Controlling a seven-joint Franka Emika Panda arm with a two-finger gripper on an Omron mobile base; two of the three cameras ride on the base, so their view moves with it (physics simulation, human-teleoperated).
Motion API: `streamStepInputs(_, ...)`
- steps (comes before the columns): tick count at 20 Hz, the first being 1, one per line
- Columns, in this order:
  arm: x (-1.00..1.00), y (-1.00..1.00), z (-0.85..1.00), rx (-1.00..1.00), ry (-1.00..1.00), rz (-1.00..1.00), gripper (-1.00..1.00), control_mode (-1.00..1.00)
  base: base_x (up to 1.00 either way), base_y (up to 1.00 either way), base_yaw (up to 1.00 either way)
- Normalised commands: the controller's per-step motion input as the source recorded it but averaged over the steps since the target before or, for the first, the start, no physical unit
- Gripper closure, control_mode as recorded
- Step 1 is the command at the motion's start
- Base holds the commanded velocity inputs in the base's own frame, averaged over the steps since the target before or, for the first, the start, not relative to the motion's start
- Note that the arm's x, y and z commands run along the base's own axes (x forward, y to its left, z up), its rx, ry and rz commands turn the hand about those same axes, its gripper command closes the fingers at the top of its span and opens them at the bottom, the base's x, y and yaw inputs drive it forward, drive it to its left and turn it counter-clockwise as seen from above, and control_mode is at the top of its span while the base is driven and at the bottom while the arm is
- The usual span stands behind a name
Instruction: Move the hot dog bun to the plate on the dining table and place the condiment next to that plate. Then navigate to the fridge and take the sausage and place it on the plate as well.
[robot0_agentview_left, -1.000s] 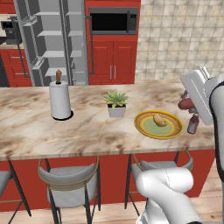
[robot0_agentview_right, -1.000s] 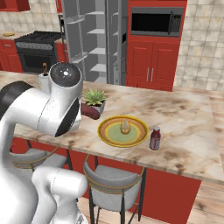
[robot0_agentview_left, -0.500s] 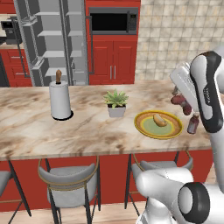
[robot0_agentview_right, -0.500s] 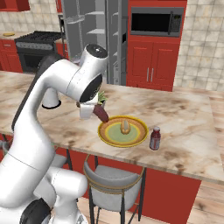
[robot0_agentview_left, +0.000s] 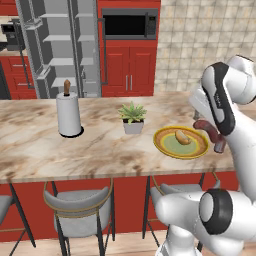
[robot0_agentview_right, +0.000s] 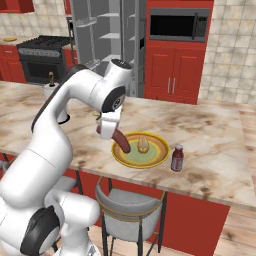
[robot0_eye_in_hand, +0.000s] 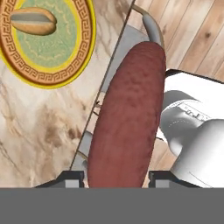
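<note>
Swung nearer since before: gripper (robot0_agentview_right: 116, 136) closed on the sausage (robot0_agentview_right: 121, 141), now over the table edge beside the plate. Hot dog bun (robot0_agentview_right: 143, 145) on plate, condiment bottle (robot0_agentview_right: 177, 158) just beside, on dining table (robot0_agentview_right: 220, 155).

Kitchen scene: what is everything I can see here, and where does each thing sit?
sausage: one, reddish-brown, held in the gripper over the table edge beside the plate
bun: one, tan, on the plate
plate: one, gold rim, green centre, on the table
condiment bottle: one, dark red, beside the plate
table: one, beige marble top, red base
potted plant: one, green, on the table
paper towel roll: one, white, on the table
stools: grey, under the table
fridge: one, grey, open, behind
microwave: one, black, above red cabinets
range: one, black, far back
gripper: one, shut on the sausage
</note>
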Motion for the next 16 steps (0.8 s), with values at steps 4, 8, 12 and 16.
streamStepInputs(4, 0.31, -0.02, -0.44, -0.1, 0.01, 0.0, 1.0, -1.0, 0.0, 0.0, 0.0)
streamStepInputs(8, 0.19, 0.0, -0.36, -0.2, -0.03, -0.01, 1.0, -1.0, 0.0, 0.0, 0.0)
streamStepInputs(12, 0.16, 0.0, -0.36, -0.21, -0.11, -0.06, 1.0, -1.0, 0.0, 0.0, 0.0)
streamStepInputs(16, 0.21, 0.0, -0.31, -0.12, -0.08, -0.04, 1.0, -1.0, 0.0, 0.0, 0.0)
